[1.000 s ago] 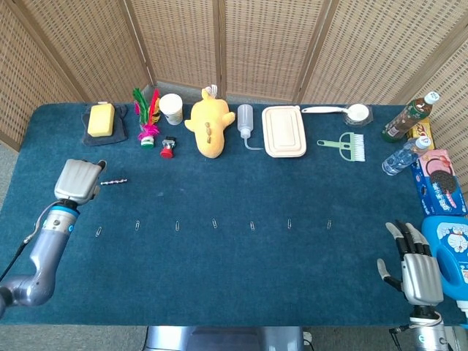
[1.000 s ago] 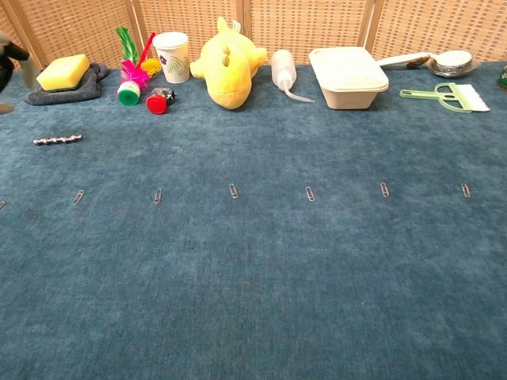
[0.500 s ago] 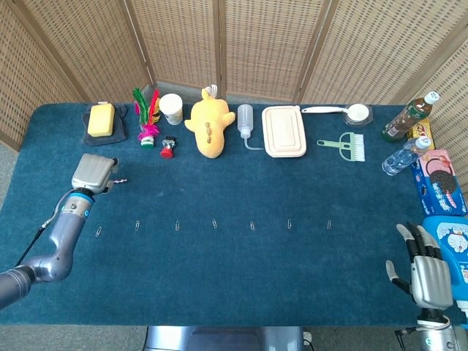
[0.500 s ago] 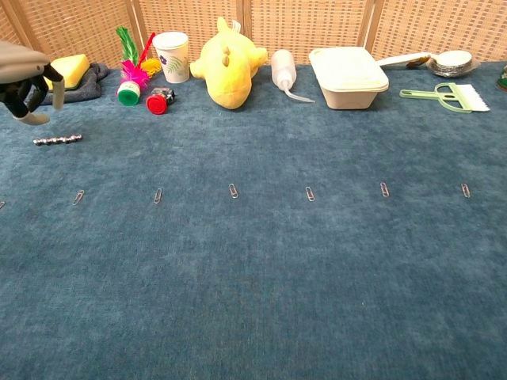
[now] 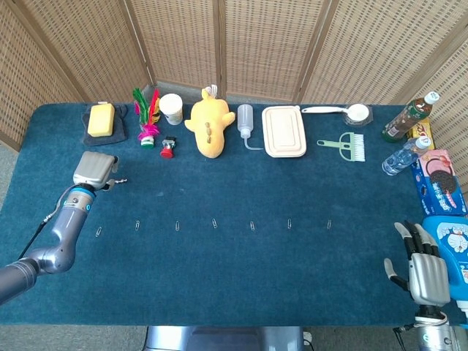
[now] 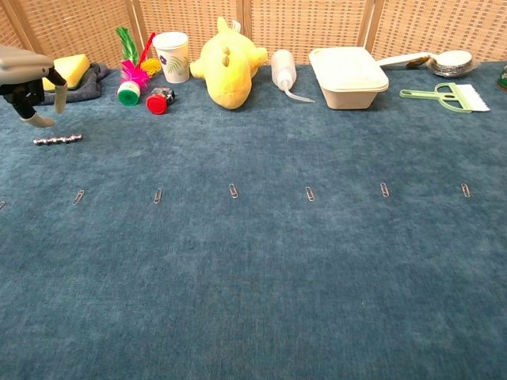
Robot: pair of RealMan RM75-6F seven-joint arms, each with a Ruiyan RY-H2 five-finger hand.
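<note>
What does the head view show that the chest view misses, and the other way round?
Only the head view shows the right robot hand, open at the table's near right corner, beside a blue bottle, a biscuit box and two drink bottles. Only the chest view shows the left robot hand's fingers from the side, hanging apart above the small metal rod without touching it. Both show the left robot hand, the rod, the yellow plush toy, the row of paper clips and the lidded container.
</note>
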